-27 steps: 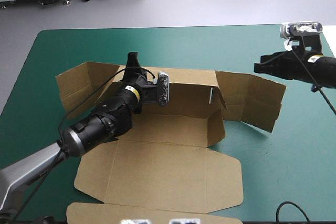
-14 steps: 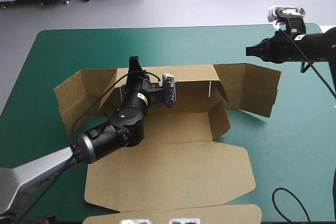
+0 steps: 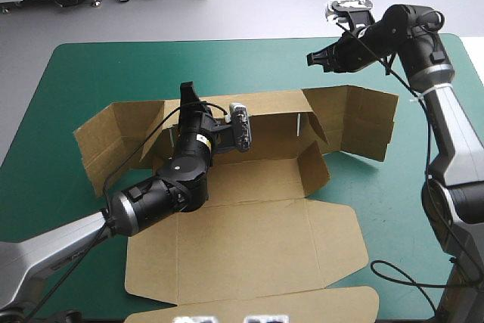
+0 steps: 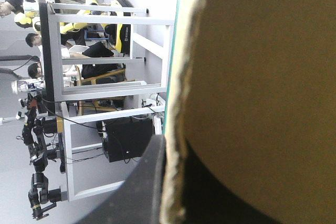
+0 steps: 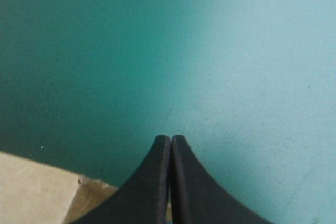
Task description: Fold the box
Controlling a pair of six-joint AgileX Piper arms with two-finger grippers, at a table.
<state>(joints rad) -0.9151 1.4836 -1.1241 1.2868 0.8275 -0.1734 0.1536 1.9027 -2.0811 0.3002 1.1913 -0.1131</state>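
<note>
The brown box (image 3: 249, 240) lies in the middle of the table with its long back wall (image 3: 272, 104) raised and its lid flat toward the near edge. My left gripper (image 3: 187, 94) is shut on the top edge of that back wall near its left end. In the left wrist view the board (image 4: 262, 77) runs between the black fingers of the left gripper (image 4: 173, 153). My right gripper (image 3: 311, 59) hovers shut beyond the back wall's right end, holding nothing. In the right wrist view the right gripper (image 5: 170, 139) points at teal-green cover, with a corner of board (image 5: 37, 187) beside it.
The box's right side panel (image 3: 363, 122) stands creased beside the short right wall (image 3: 316, 164). The left side panel (image 3: 106, 141) slopes up at the other end. The lid's front flap (image 3: 249, 308) reaches the table's near edge. Teal-green cover (image 3: 423, 247) shows right of the box.
My right arm has swung left and toward the far edge. The box has shifted a little to the right and its right panel stands steeper. My left gripper keeps its hold.
</note>
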